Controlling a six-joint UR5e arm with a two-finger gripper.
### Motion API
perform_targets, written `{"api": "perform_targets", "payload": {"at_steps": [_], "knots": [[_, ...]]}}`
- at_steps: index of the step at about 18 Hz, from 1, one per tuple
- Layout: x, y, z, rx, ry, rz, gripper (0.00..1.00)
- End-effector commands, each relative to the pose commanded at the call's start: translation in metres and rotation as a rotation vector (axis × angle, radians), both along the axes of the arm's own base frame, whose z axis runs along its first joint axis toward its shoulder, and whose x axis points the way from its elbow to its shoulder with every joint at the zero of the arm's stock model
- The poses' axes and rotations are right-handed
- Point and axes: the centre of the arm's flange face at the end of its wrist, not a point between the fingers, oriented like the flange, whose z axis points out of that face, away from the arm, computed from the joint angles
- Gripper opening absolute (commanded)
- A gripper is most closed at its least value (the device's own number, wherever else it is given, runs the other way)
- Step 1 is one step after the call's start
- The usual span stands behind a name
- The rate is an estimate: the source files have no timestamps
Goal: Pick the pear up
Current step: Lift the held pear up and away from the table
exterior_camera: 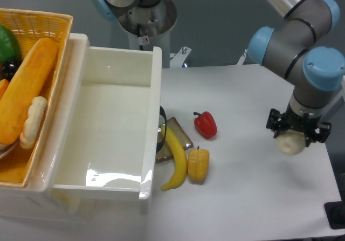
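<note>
Hand (296, 135) clamped on pear (290, 142), held above worktop (242, 198) near its right edge, well apart from red pepper (205, 124).

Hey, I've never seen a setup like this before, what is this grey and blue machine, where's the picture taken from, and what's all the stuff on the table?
That is a robot arm: grey tubes joined by blue-capped joints, ending in a small black gripper with two fingers. The picture comes from one fixed camera looking down at the white table from the front.

The gripper is shut on the pear, a pale cream fruit, at the right side of the table; it is clear of the surface.

Lying on the table near the middle are a red pepper, a yellow pepper, a banana and a flat brown item partly under the banana. To the left stands a big white bin, and beside it a wicker basket holding more food.
</note>
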Motion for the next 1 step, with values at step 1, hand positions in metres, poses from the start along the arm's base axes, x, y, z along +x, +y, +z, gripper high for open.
{"api": "perform_targets", "payload": {"at_steps": [1], "knots": [[0.0015, -0.0017, 0.0025, -0.002, -0.004, 0.002, 0.14]]}}
